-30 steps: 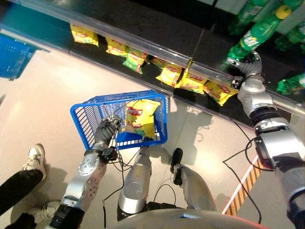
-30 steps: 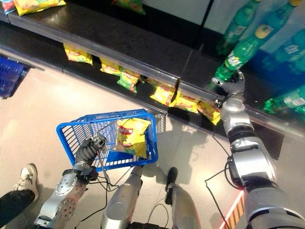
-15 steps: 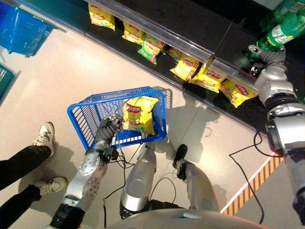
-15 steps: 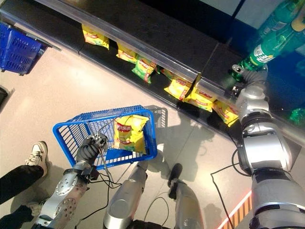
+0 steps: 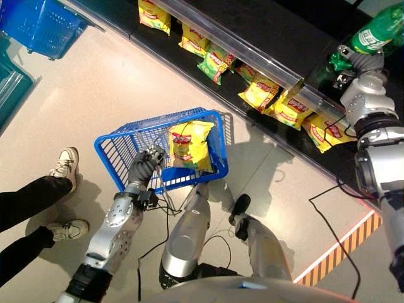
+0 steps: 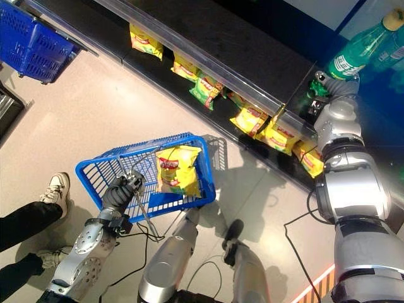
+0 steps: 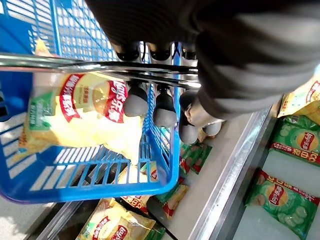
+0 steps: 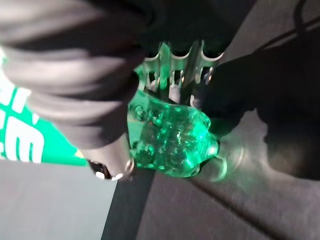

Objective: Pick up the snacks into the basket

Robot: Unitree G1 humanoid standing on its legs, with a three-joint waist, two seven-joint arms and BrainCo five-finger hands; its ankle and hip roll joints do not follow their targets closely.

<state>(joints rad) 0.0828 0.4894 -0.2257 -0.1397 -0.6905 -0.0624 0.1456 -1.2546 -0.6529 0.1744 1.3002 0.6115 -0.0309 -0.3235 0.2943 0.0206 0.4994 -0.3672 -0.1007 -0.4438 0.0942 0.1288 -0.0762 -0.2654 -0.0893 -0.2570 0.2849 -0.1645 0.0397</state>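
Note:
A blue wire basket (image 5: 113, 146) hangs over the floor in front of me. My left hand (image 5: 144, 167) is shut on its metal handle (image 7: 100, 67), fingers (image 7: 135, 102) curled over the bar. One yellow snack bag (image 5: 189, 144) stands inside the basket. More yellow bags (image 5: 257, 95) and a green bag (image 5: 214, 63) lie along the low shelf. Up at the right, my right hand (image 5: 355, 63) is on a higher shelf, closing on the base of a green bottle (image 8: 170, 137), which lies with its neck pointing away (image 6: 360, 47).
A person's legs and white shoes (image 5: 63, 167) stand close on the left of the basket. A second blue basket (image 5: 41, 22) sits at the far upper left. Striped tape (image 5: 341, 249) marks the floor at lower right. The shelf's metal edge (image 5: 252, 53) runs diagonally across.
The camera has shifted, so the shelf and floor slide in the picture. The person's legs show further in. My left hand keeps its hold, and my right hand has begun to close.

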